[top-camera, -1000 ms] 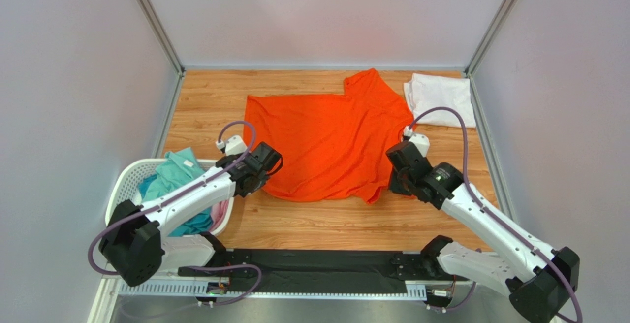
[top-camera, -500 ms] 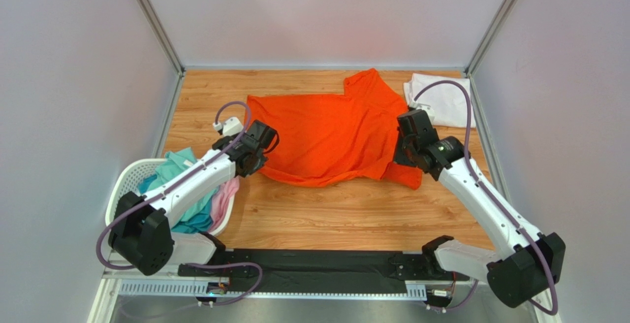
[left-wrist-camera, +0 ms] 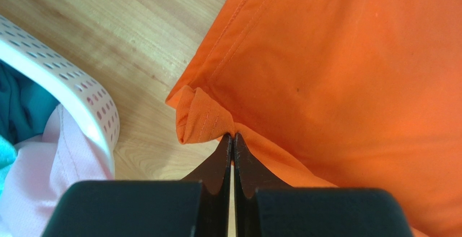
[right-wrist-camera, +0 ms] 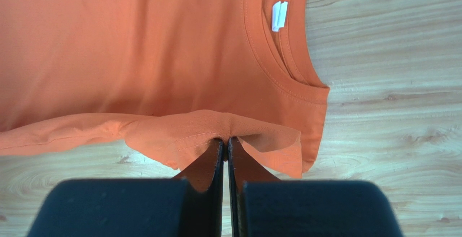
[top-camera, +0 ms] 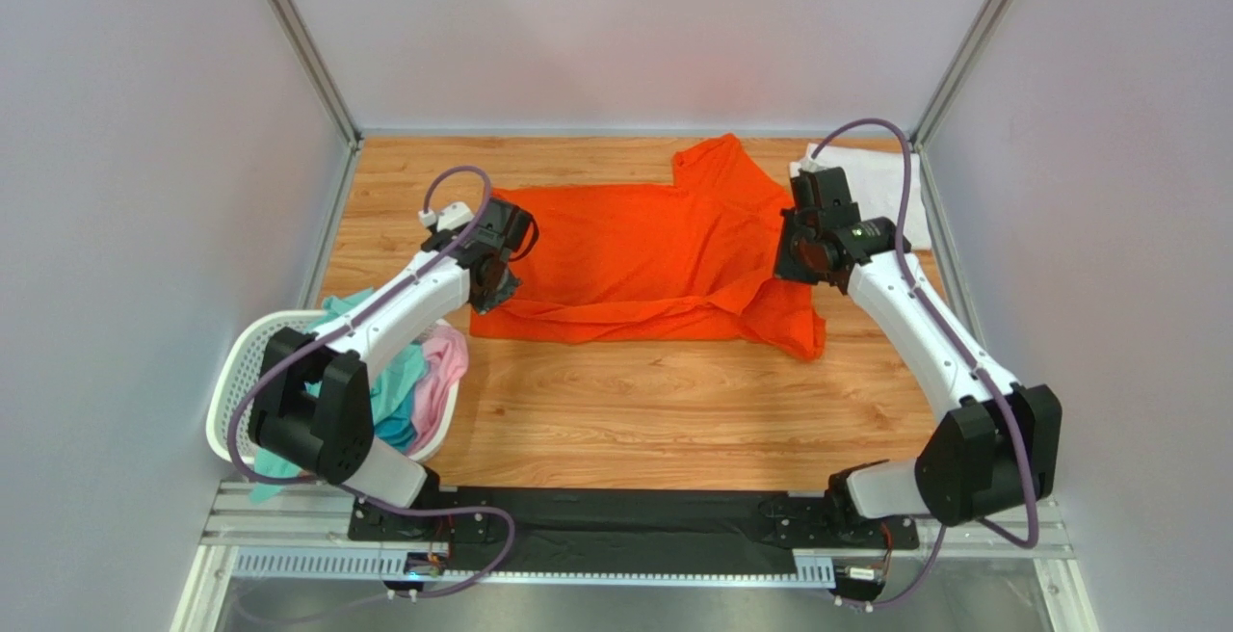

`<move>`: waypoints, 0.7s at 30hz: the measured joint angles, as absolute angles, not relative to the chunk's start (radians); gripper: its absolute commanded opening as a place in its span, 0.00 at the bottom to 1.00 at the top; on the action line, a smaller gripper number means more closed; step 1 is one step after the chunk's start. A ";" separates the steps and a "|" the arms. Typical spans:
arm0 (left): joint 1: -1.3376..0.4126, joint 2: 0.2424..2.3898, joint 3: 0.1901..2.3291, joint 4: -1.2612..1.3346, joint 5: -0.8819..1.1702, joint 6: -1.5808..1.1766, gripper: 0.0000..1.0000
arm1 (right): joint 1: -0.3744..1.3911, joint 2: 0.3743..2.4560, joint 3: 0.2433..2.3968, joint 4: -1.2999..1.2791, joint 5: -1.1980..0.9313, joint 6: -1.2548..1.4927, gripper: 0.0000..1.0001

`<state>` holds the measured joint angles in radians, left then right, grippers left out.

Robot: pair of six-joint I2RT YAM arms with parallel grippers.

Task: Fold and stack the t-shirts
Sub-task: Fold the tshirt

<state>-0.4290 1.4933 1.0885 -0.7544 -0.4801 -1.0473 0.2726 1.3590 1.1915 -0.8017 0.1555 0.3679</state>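
The orange t-shirt (top-camera: 651,242) lies on the table (top-camera: 651,408), right of and beyond the basket (top-camera: 229,384). Left gripper (left-wrist-camera: 232,137): jaws closed on the shirt corner nearest the basket. Right gripper (right-wrist-camera: 225,140): jaws closed on a fold of the shirt's edge farthest from the basket. 1 white t-shirt (top-camera: 880,177) lies farther right still. The teal t-shirt (top-camera: 391,389) and pink t-shirt (top-camera: 443,362) sit in the basket.

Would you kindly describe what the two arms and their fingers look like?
The left arm and right arm have white shells with black joints and wrists. A lilac cable loops along each. The fingers are black and taper to points.
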 measured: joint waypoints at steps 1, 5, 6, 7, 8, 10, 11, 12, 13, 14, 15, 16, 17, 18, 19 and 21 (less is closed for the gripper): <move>-0.422 1.504 1.097 -0.752 -0.479 -1.044 0.00 | 0.266 1.377 1.203 -0.799 0.151 0.362 0.00; -0.403 1.548 1.130 -0.746 -0.472 -1.028 0.00 | 0.240 1.442 1.242 -0.785 0.126 0.330 0.00; -0.400 1.560 1.139 -0.744 -0.471 -1.024 0.00 | 0.237 1.459 1.253 -0.785 0.121 0.318 0.00; -0.397 1.573 1.145 -0.741 -0.469 -1.021 0.00 | 0.233 1.476 1.265 -0.783 0.117 0.305 0.00; -0.393 1.583 1.151 -0.740 -0.467 -1.019 0.00 | 0.231 1.490 1.274 -0.782 0.115 0.295 0.00; -0.384 1.605 1.161 -0.737 -0.460 -1.015 0.00 | 0.225 1.528 1.301 -0.778 0.107 0.273 0.00; -0.380 1.618 1.166 -0.737 -0.457 -1.011 0.00 | 0.223 1.548 1.314 -0.775 0.099 0.263 0.00; -0.377 1.628 1.172 -0.736 -0.454 -1.010 0.00 | 0.221 1.564 1.325 -0.772 0.093 0.254 0.00; -0.372 1.641 1.179 -0.736 -0.452 -1.007 0.00 | 0.219 1.586 1.340 -0.768 0.087 0.241 0.00; -0.369 1.654 1.185 -0.736 -0.451 -1.005 0.00 | 0.216 1.607 1.353 -0.760 0.082 0.228 0.00; -0.366 1.668 1.194 -0.736 -0.450 -1.002 0.00 | 0.213 1.631 1.365 -0.752 0.076 0.213 0.00; -0.364 1.679 1.201 -0.736 -0.449 -1.000 0.00 | 0.210 1.657 1.383 -0.750 0.073 0.195 0.00; -0.363 1.691 1.210 -0.735 -0.449 -0.999 0.00 | 0.208 1.678 1.398 -0.743 0.070 0.181 0.00; -0.361 1.703 1.218 -0.735 -0.448 -0.998 0.00 | 0.206 1.714 1.424 -0.740 0.067 0.160 0.00; -0.358 1.715 1.224 -0.733 -0.446 -0.996 0.00 | 0.205 1.742 1.446 -0.735 0.065 0.143 0.00; -0.354 1.732 1.234 -0.733 -0.445 -0.995 0.01 | 0.202 1.805 1.497 -0.732 0.059 0.110 0.00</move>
